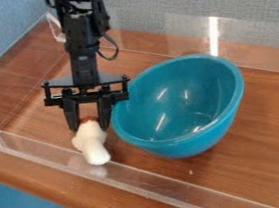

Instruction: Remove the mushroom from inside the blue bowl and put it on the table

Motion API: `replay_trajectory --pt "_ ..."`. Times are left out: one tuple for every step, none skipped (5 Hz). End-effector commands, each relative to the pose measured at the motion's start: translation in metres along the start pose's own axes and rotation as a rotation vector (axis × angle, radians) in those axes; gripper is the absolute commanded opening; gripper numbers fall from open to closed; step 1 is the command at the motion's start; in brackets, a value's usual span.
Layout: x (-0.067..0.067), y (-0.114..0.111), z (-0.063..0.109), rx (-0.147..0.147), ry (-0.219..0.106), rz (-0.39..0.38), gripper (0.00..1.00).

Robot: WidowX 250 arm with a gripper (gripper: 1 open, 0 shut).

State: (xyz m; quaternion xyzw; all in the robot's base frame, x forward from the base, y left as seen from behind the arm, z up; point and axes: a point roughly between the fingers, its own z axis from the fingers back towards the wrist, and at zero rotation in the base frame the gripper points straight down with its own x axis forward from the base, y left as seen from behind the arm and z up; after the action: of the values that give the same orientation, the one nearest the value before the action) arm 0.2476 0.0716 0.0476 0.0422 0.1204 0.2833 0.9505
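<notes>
Soft, even light, a bit grainy. White shine spots sit inside the blue bowl right of the gripper, and the mushroom under it looks blurry

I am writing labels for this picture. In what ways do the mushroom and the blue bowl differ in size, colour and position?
Size: the mushroom is far smaller than the blue bowl.
Colour: the mushroom shows a cream-white stem; the blue bowl is glossy teal.
Position: the mushroom is outside the bowl, to its left, shut in the gripper, its lower end at the table; the blue bowl sits free, tilted and empty.
Both are smooth toy-like items over the same table.
</notes>
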Motion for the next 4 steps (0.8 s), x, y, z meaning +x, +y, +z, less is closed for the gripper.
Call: replay_trajectory --pt "-0.001 -0.003 0.028 -0.019 -0.073 -0.015 0.00" --pt "0.001 0.007 0.020 -0.028 -0.073 0.023 1.00" --pt "0.004 0.018 0.014 -0.041 -0.079 0.059 1.00" --pt "0.016 0.023 0.008 -0.046 -0.086 0.055 1.00"
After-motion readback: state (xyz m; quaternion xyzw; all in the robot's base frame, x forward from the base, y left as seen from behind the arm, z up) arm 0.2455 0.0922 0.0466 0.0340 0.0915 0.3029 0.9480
